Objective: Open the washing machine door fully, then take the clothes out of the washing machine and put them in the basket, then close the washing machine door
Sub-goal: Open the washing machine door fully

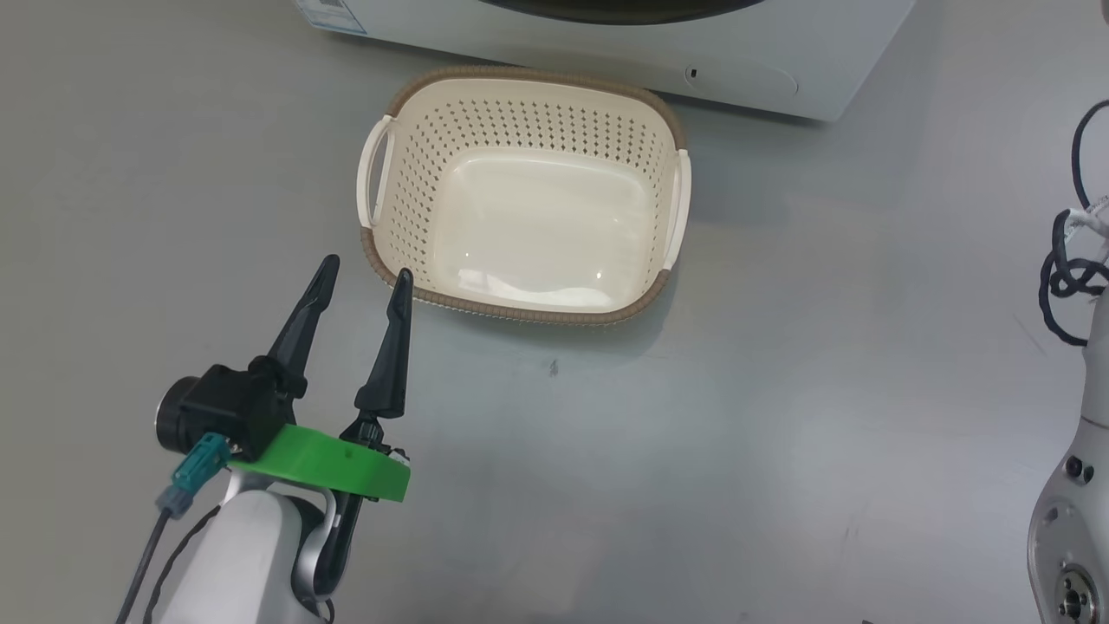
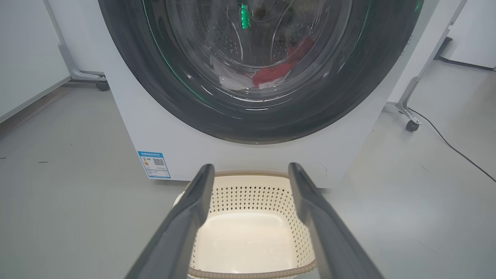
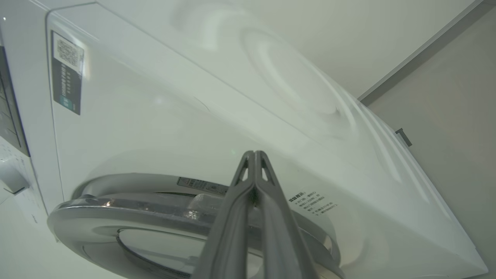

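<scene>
cream basket (image 1: 528, 121) | just beyond left gripper (image 1: 366, 269) (jaws spread)

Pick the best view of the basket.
Head view: the whole basket from above, empty. The left wrist view has its far wall and floor, partly behind the left gripper; the right wrist view faces the washing machine.

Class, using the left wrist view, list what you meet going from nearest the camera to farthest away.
left gripper, fingers apart → basket → washing machine door → red clothes behind its glass
</scene>
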You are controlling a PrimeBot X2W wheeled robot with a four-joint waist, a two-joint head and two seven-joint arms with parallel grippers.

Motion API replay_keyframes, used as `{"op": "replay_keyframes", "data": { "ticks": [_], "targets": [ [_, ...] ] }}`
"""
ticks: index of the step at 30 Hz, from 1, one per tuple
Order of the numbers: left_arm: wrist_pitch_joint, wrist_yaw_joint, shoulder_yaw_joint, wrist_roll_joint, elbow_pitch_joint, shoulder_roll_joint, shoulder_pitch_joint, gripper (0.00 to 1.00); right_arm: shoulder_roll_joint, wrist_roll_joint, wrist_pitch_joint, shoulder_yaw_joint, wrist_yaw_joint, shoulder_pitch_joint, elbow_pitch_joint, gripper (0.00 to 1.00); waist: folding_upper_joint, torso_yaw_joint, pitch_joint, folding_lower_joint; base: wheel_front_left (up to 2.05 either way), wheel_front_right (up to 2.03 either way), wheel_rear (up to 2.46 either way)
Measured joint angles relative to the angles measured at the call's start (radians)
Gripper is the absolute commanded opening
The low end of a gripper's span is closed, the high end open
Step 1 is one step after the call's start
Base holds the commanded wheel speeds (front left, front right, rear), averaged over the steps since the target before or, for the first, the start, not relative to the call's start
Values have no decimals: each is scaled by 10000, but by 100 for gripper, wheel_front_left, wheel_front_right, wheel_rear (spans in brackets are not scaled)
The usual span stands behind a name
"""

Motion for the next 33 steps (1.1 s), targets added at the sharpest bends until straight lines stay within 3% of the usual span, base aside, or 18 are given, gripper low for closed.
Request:
{"op": "replay_keyframes", "data": {
  "ticks": [18, 33],
  "targets": [
    [0, 0, -462, -265, 240, -42, -540, 100, 6, 1070, 1916, 92, -253, -1880, 1450, 0, 0, 633, 752, 0, 0, 0, 0],
    [0, 0, -445, -458, 65, -82, -711, 100, 209, 2104, 2658, -353, -343, -2587, 2449, 0, 0, 841, 810, 0, 0, 0, 0]
  ]
}}
